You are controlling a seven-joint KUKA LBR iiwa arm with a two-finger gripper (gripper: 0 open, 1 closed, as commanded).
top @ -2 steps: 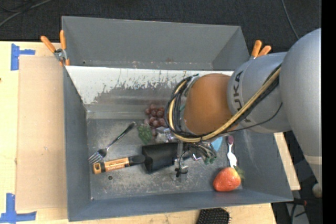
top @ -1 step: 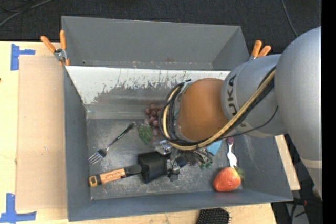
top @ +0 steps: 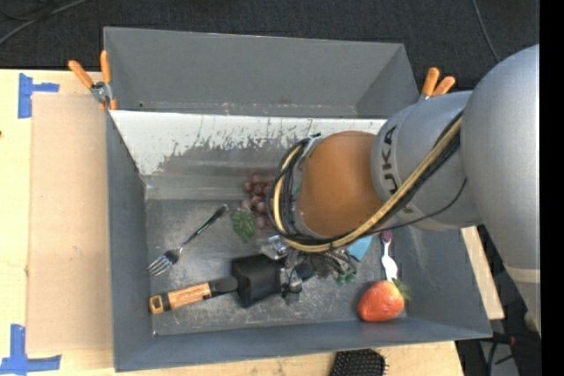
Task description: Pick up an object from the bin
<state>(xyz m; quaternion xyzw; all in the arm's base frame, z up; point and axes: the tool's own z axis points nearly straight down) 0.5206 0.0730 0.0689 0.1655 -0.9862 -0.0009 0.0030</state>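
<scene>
orange cover [top: 339, 180] hides most of the end effector [top: 306, 269] and purple grapes [top: 256, 194].

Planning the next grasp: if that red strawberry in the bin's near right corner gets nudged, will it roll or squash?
The strawberry looks rounded and tapered, so a push would probably roll it. Its smooth, even skin suggests a plastic toy: likely light, firm, a bit slippery. The near wall of the bin close by may stop it.
</scene>
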